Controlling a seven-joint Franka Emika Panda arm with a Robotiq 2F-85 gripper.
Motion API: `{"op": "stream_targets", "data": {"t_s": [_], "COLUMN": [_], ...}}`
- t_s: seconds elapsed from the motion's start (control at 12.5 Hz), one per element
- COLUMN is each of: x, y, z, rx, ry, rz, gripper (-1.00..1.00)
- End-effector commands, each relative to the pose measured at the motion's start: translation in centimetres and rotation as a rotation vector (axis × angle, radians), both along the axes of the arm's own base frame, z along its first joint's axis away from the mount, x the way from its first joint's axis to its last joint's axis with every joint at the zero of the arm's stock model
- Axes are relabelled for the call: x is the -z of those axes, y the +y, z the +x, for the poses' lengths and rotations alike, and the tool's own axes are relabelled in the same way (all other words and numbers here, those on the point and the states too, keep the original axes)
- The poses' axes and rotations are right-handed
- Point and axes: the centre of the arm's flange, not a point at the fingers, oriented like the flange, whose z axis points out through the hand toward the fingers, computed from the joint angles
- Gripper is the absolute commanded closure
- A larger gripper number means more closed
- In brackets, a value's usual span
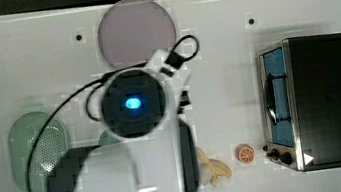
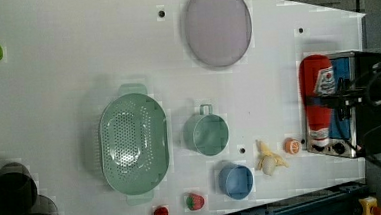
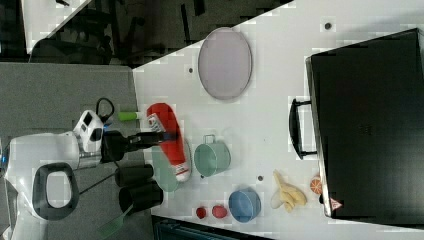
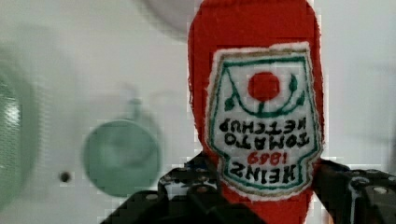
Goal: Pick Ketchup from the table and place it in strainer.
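Red Ketchup (image 4: 256, 116) in gripper (image 4: 261, 196)

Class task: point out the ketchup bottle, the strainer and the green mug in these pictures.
Ketchup bottle (image 2: 315, 80), left view, on its red body.
Strainer (image 2: 133, 141), left view, on its perforated bottom.
Green mug (image 2: 209, 134), left view, on its inside.

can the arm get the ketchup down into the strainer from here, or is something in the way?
Probably yes. The claw holds the Ketchup raised off the table, and the strainer looks empty and open-topped; the green mug sits beside it, apart.
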Motion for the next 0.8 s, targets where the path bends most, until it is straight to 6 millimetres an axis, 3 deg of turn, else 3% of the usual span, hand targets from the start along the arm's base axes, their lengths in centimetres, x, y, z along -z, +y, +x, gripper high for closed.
{"op": "stream_targets", "data": {"t_s": [0.08,0.56,0.8], "x": [1.2,5.3,8.4], "y": [9.0,22.0,26.3], "z": [-1.3,-3.1,-3.4], "rx": [0.116,0.144,0.136], "ry": [0.037,0.011,-0.003], "rz": [0.005,0.066,0.152], "gripper": [-0.18,-0.18,-0.18]}}
